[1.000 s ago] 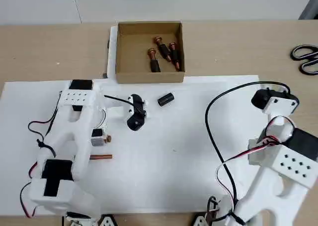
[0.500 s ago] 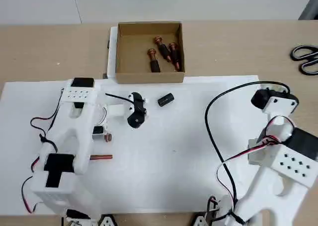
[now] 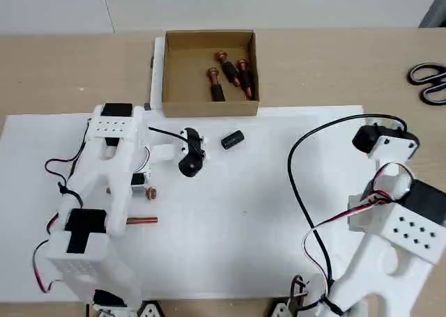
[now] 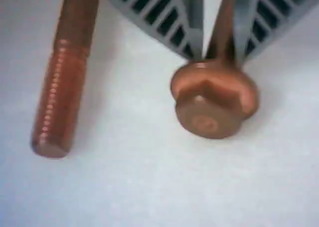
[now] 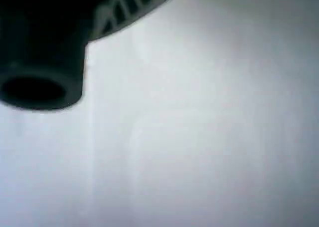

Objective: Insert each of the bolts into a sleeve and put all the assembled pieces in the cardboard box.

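**Left grips bolt, right grips sleeve**

We log the left gripper (image 4: pixel 219 47) clamped on a bolt (image 4: pixel 214 100) by its shank, head free, beside a loose bolt (image 4: pixel 62 82) on the white sheet (image 3: pixel 244 212). The right gripper (image 3: pixel 369 137) appears closed on a sleeve (image 5: pixel 40 82), bore exposed, presumably for mating. The cardboard box (image 3: pixel 209 109) holds three assemblies

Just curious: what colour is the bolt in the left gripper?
Copper; the bolt shows best in the left wrist view.

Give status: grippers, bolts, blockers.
Left gripper shut on bolt. Right gripper: sleeve close by, grip unclear. Second bolt lies right beside. Three assembled pieces in cardboard box.
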You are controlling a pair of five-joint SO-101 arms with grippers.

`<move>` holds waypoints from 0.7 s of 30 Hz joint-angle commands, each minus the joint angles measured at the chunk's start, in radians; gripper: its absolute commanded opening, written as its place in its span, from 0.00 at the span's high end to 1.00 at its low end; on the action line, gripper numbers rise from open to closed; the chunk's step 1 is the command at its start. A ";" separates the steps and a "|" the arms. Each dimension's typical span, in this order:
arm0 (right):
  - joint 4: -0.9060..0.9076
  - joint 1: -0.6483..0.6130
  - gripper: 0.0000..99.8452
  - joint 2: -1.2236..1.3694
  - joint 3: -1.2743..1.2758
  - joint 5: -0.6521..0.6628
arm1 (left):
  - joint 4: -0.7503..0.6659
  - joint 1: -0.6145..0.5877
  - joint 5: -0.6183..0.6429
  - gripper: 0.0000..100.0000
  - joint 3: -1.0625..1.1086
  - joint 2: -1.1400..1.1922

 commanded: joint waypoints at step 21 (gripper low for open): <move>0.002 0.012 1.00 -0.028 -0.003 0.008 | 0.021 0.000 -0.173 0.99 0.004 0.114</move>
